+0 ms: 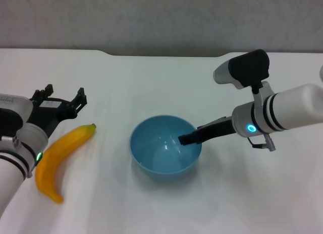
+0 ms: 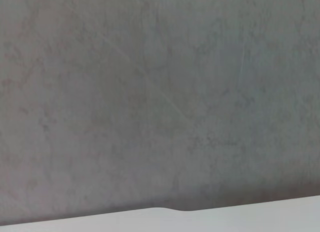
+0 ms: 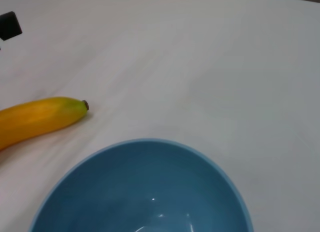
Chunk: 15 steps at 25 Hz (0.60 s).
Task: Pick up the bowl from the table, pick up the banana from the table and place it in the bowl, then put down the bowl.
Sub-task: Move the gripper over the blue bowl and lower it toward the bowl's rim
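The light-blue bowl [image 1: 165, 147] stands at the middle of the white table [image 1: 151, 82]; it also shows at the bottom of the right wrist view [image 3: 145, 192]. My right gripper [image 1: 187, 138] reaches in over the bowl's right rim, one dark finger inside against the wall and the other hidden outside, shut on the rim. The yellow-orange banana [image 1: 58, 161] lies on the table left of the bowl, its green stem tip toward the bowl; its stem end shows in the right wrist view [image 3: 40, 117]. My left gripper [image 1: 63, 97] is open and empty, just above and behind the banana.
The table's notched far edge [image 1: 108, 53] meets a grey wall [image 2: 160, 92]. The left wrist view shows only that wall and a strip of table edge [image 2: 240, 214]. Bare tabletop lies in front of and behind the bowl.
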Tool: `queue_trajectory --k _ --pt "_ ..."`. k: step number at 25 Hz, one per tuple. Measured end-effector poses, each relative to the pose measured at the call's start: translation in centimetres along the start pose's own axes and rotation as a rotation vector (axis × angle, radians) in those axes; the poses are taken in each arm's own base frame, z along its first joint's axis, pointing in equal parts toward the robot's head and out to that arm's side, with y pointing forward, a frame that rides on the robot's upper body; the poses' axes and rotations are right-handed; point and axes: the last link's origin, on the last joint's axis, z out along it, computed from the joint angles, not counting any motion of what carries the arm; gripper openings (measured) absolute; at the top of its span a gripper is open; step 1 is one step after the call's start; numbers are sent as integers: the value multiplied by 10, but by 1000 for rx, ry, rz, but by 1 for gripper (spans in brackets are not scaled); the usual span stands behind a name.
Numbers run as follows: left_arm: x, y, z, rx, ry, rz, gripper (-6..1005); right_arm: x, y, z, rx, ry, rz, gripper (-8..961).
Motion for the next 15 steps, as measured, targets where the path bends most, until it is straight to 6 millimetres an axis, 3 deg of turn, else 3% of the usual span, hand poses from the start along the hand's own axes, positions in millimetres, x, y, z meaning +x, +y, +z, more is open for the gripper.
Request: queue_trajectory --k 5,15 --pt "0 -1 0 1 -1 -2 797 4 2 4 14 7 -1 742" --pt "-1 -7 -2 20 0 -6 793 13 -11 7 118 -8 -3 353"
